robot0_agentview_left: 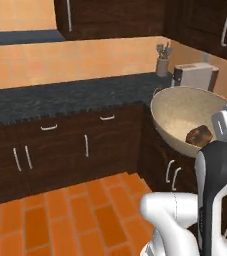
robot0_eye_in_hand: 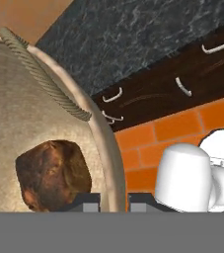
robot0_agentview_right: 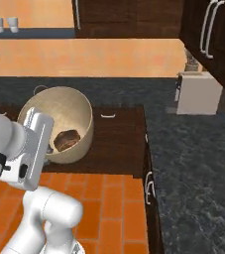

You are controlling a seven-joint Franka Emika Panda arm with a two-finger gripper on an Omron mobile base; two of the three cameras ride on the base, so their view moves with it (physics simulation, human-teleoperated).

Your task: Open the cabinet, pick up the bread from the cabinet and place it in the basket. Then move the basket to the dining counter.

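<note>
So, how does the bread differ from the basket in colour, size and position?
The bread is dark brown; the basket is tan and speckled. The bread is a small lump; the basket is a wide bowl. The bread lies inside; the basket is tilted in the air, its rim between the gripper fingers. Both are roundish.

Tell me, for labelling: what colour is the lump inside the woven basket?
Dark brown small roundish bread lump, mottled with lighter reddish patches; hand view shows it best.

place: kitchen | showing: dark wood cabinets (robot0_agentview_left: 110, 17) hanging over black granite counter (robot0_agentview_right: 193, 154) | toaster (robot0_agentview_right: 199, 93) sitting near its back edge | orange tile floor (robot0_agentview_left: 70, 215)
</note>
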